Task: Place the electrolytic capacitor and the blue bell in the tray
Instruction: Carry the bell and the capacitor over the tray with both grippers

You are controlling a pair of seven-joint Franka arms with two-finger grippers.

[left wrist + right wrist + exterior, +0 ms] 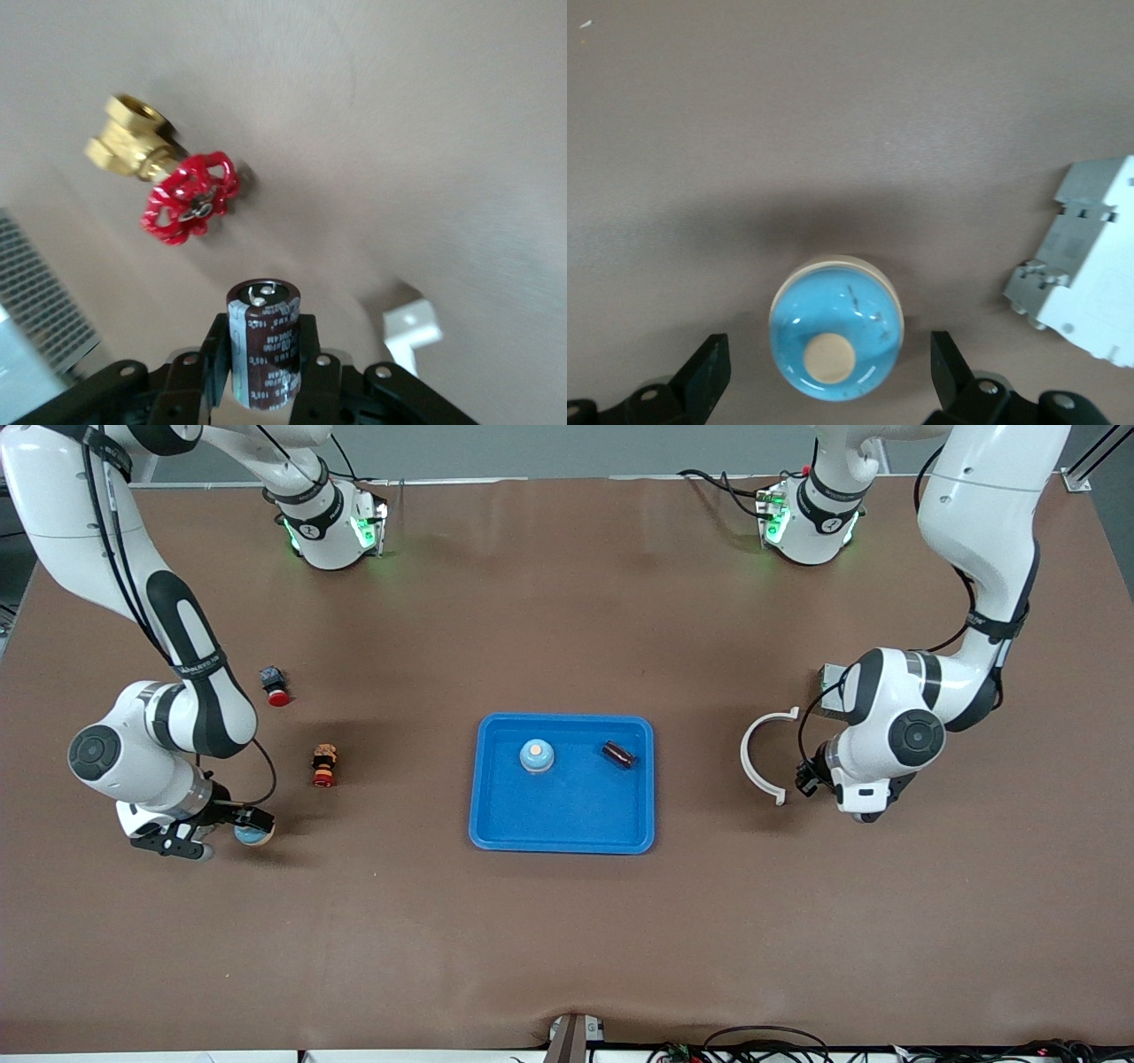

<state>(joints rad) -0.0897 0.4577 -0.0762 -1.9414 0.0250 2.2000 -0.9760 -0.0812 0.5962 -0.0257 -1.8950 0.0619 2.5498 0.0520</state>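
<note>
Blue plastic forms the tray (567, 846), a shallow rectangle with rounded corners and a raised rim, at mid-table (567, 602). It already holds a second bell (537, 755) and a second capacitor (618, 755), lying apart from each other.

My left tool (263, 363) is pressed together on the capacitor (263, 336), a short dark-sleeved cylinder with a metal top and printed markings. The fingers pinch its curved side so that the can stays on its side and cannot roll. This tool is at the left arm's end of the table, beside a white plastic arc (762, 757) and well apart from the tray. I cannot tell whether the can has left the table. A brass valve (190, 199) with a red spoked handwheel lies near it.

My right tool (828, 372) is spread wide, one black finger on each side of the bell (837, 328), touching neither side. The bell is a glossy blue dome with a pale round button, resting on the matte brown table at the right arm's end. Straddling the dome lines the fingers up for a pinch across its widest part. A white moulded breaker (1090, 266) lies near the bell.

I judge both pieces need carrying to the tray.
</note>
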